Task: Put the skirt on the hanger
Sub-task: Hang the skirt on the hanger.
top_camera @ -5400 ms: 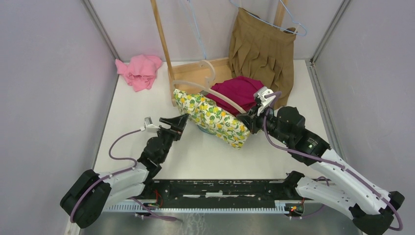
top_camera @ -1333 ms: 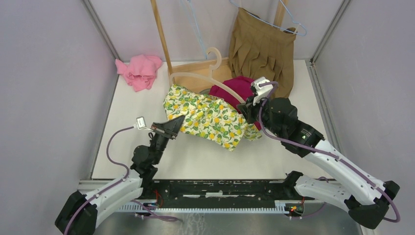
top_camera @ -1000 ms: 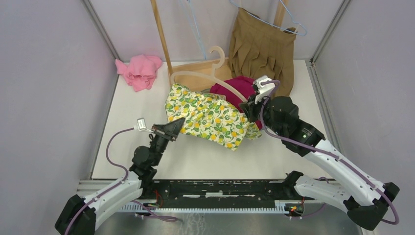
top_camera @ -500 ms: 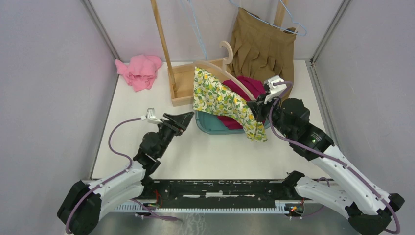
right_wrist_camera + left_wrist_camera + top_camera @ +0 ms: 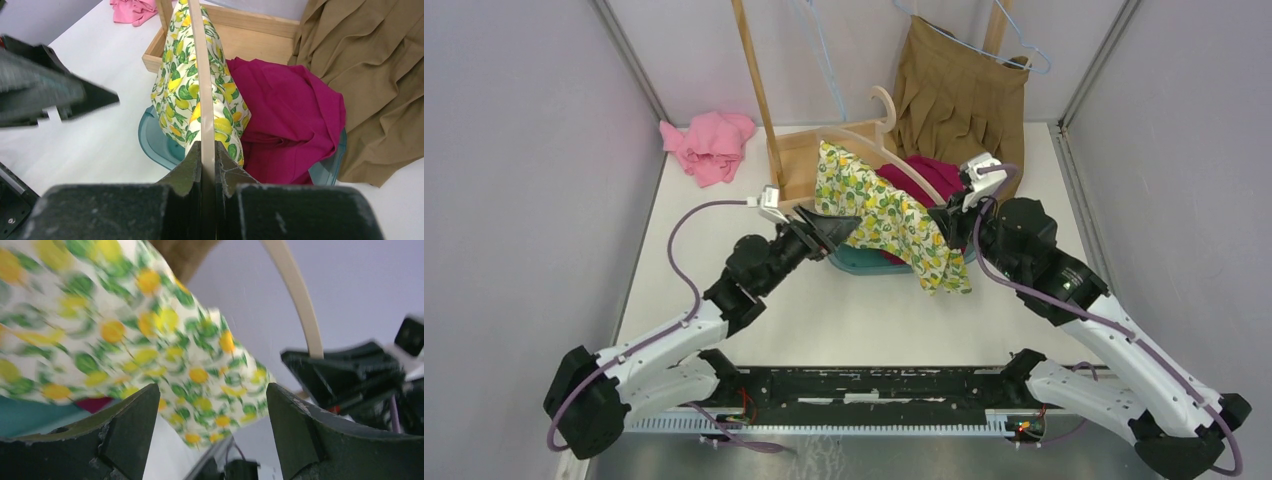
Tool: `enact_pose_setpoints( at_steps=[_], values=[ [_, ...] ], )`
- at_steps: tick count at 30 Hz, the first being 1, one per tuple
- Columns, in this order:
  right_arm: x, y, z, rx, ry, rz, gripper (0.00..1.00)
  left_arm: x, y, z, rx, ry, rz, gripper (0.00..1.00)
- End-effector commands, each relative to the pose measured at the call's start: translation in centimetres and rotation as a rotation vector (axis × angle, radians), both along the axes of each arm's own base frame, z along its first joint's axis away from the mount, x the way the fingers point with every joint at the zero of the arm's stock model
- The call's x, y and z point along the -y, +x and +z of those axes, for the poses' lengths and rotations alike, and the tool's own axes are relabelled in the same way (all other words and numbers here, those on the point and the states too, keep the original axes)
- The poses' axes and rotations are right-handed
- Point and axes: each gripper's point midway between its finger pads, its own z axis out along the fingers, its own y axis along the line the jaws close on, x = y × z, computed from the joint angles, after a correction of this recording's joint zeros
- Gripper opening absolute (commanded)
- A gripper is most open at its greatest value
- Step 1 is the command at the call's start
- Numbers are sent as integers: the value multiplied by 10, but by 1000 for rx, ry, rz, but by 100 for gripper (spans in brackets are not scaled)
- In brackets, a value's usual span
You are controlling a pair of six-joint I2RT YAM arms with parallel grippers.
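The skirt (image 5: 886, 212), white with a lemon print, hangs below a cream hanger (image 5: 887, 108) above the teal basin. My right gripper (image 5: 946, 213) is shut on the hanger's right arm. In the right wrist view the cream bar (image 5: 200, 75) runs straight out from between the shut fingers (image 5: 208, 150), with the skirt (image 5: 175, 95) hanging beneath it. My left gripper (image 5: 836, 228) stands open just left of the skirt's lower part. In the left wrist view the blurred skirt (image 5: 125, 340) and hanger (image 5: 295, 290) lie beyond the gripper (image 5: 212, 395), whose fingers hold nothing.
A teal basin (image 5: 854, 262) holds a magenta cloth (image 5: 929, 172). Behind it stand a wooden rack base (image 5: 794, 165) and post (image 5: 754, 70). A brown pleated skirt (image 5: 964, 100) hangs at the back right. A pink cloth (image 5: 709, 145) lies back left.
My left gripper opened, let go of the skirt's edge and moved forward to the skirt. The right gripper lifted the hanger, so the skirt went from spread out to hanging.
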Motion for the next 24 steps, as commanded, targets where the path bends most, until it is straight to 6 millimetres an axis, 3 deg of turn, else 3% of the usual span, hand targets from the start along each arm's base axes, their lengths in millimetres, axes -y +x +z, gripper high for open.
enact_pose_setpoints(
  at_steps=[1,5,10,18,24],
  values=[
    [-6,10,71,170,114,-3,1,53,-40,19,26,7,-186,86],
    [-10,19,81,185,123,-21,1,79,-60,13,-22,10,-224,87],
    [-17,27,92,198,151,-21,1,95,-73,-3,-95,-34,-242,88],
    [-22,29,104,205,199,-18,1,107,-77,-30,-102,-168,-195,89],
    [-22,26,110,205,227,-11,1,122,-76,-27,-47,-301,-212,88]
  ],
)
